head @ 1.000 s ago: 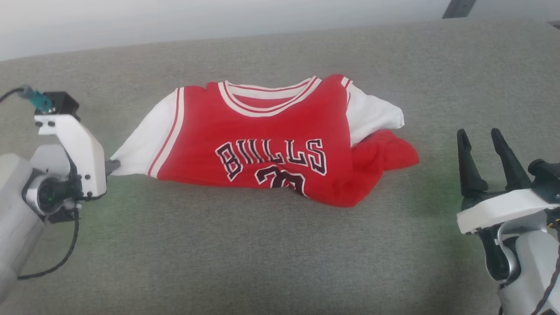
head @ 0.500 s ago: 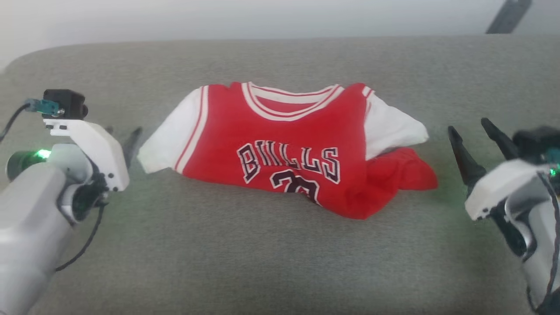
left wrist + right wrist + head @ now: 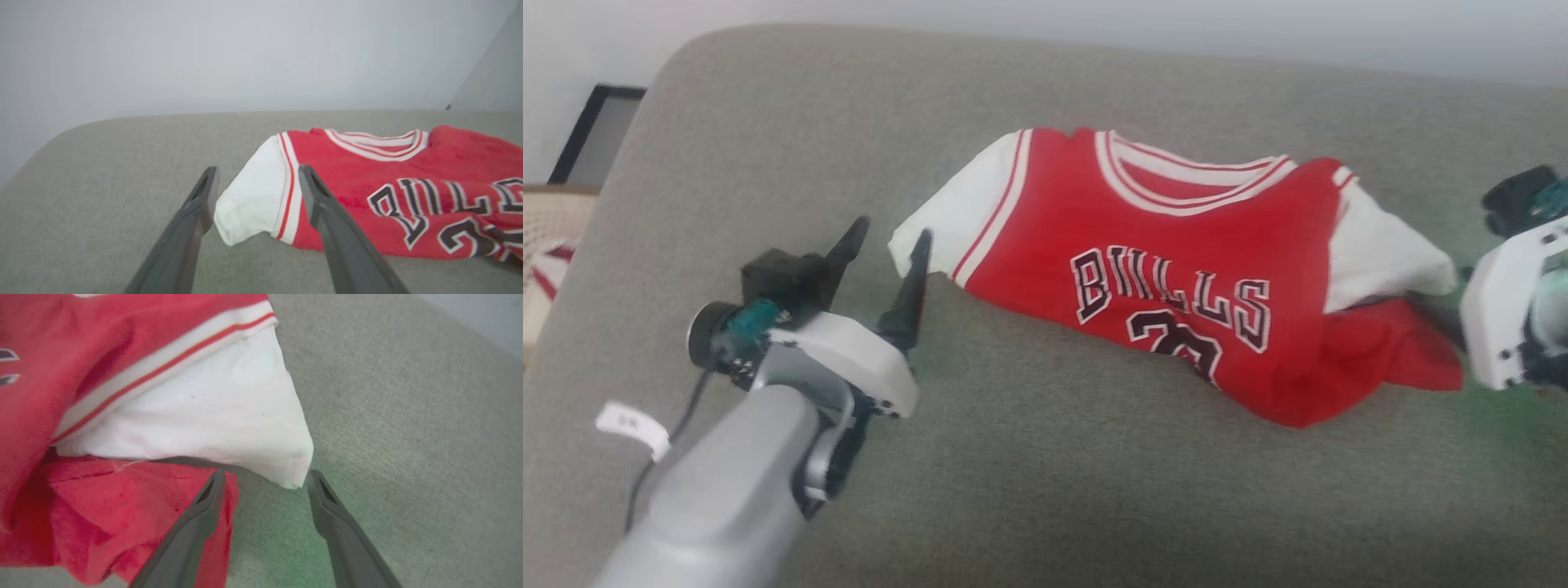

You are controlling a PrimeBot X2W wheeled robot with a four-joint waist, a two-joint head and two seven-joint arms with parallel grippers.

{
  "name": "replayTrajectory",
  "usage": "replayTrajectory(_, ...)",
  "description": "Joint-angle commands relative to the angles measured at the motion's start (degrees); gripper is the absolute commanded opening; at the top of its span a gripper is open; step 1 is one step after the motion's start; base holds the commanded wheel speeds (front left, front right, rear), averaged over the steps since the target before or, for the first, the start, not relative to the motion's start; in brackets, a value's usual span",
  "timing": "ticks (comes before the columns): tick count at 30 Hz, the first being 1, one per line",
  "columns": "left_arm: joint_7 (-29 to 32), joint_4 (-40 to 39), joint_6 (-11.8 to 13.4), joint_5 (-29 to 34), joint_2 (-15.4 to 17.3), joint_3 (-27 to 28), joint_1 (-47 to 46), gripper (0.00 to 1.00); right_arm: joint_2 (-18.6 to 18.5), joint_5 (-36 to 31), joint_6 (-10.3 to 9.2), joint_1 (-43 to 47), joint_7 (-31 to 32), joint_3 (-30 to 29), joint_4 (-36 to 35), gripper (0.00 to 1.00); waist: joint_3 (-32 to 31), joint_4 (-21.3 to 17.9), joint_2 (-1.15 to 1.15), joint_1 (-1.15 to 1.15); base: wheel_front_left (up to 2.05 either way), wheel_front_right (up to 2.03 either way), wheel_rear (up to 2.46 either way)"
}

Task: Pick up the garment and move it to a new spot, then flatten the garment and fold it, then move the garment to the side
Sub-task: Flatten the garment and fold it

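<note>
Left gripper, right gripper both gaping, empty, at Bulls jersey sleeve tips. Risk: catching bunched red hem beneath right sleeve, pulling crooked.

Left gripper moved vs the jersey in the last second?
Yes. The left gripper was clamped on the white sleeve tip of the garment, pointing into it; now it is open, swung to point alongside that tip. Head camera turned too.

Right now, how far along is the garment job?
Done: the garment lies print-up on the grey cushion, its left sleeve spread. In hand: flattening; left gripper and right gripper open, empty, the right beside the bunched right sleeve. Left: smooth the crumpled red hem, fold, move aside.
</note>
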Motion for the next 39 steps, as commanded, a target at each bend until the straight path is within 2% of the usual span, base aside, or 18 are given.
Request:
replayTrajectory(1, -0.30, -2.86, 1.50, 3.37, -1.02, 1.99, 2.20, 1.00, -1.41, 1.43, -0.10, -1.32, 2.10, 0.68, -0.22, 1.00, 1.70, 1.79, 0.00, 0.00, 0.00, 0.00, 0.00)
replayTrajectory(5, -0.34, -12.48, 3.91, 13.14, -4.72, 8.88, 9.46, 1.00, -4.75, 5.04, -0.10, -4.64, 6.98, 1.23, 0.12, 1.00, 3.80, 3.55, 0.00, 0.00, 0.00, 0.00, 0.00)
replayTrajectory(8, -0.35, -16.39, 3.35, 18.26, -7.47, 12.73, 14.19, 1.00, -6.62, 6.11, -0.10, -6.27, 10.02, 1.71, 1.19, 1.00, 5.15, 4.37, 0.00, 0.00, 0.00, 0.00, 0.00)
replayTrajectory(13, -0.36, -18.45, 0.29, 22.72, -11.22, 18.16, 18.42, 1.00, -7.53, 7.48, -0.10, -6.74, 13.84, 4.15, 2.02, 1.00, 6.83, 4.92, 0.00, 0.00, 0.00, 0.00, 0.00)
replayTrajectory(14, -0.36, -18.46, -0.39, 23.21, -11.81, 18.96, 18.71, 1.00, -7.43, 7.84, -0.09, -6.57, 14.32, 4.79, 2.04, 0.94, 6.99, 4.92, 0.00, 0.00, 0.00, 0.00, 0.00)
replayTrajectory(15, -0.36, -18.37, -1.05, 23.70, -12.43, 19.89, 18.92, 1.00, -7.33, 8.22, -0.09, -6.44, 14.41, 5.28, 1.74, 0.47, 7.10, 4.88, 0.00, 0.00, 0.00, 0.00, 0.00)
replayTrajectory(17, -0.36, -18.14, -2.40, 24.75, -13.57, 21.48, 19.32, 1.00, -6.92, 9.35, -0.08, -6.40, 13.49, 5.42, 1.47, 0.06, 7.21, 4.62, 0.00, 0.00, 0.00, 0.00, 0.00)
replayTrajectory(18, -0.36, -18.04, -3.05, 25.26, -14.03, 22.31, 19.48, 1.00, -6.73, 9.52, -0.08, -6.56, 12.85, 5.48, 1.35, 0.00, 7.23, 4.36, 0.00, 0.00, 0.00, 0.00, 0.00)
replayTrajectory(22, -0.36, -17.75, -5.20, 27.00, -15.78, 24.86, 19.62, 1.00, -7.60, 10.63, -0.11, -7.40, 10.97, 5.37, 1.42, 0.00, 7.39, 3.30, 0.00, 0.00, 0.00, 0.00, 0.00)
replayTrajectory(28, -0.37, -17.88, -7.44, 29.78, -17.52, 28.09, 19.87, 1.00, -12.14, 10.46, -0.11, -8.84, 6.74, 3.31, 2.41, 0.00, 8.28, 2.07, 0.00, 0.00, 0.00, 0.00, 0.00)
replayTrajectory(32, -0.36, -18.26, -8.73, 31.02, -18.60, 29.85, 20.42, 1.00, -16.03, 9.98, -0.11, -8.20, 4.69, 2.04, 5.21, 0.00, 8.83, 1.59, 0.00, 0.00, 0.00, 0.00, 0.00)
replayTrajectory(39, -0.37, -17.98, -10.58, 32.94, -19.59, 31.69, 20.73, 1.00, -19.34, 7.98, -0.11, -6.69, 2.71, 0.59, 10.31, 0.00, 8.85, 1.20, 0.00, 0.00, 0.00, 0.00, 0.00)
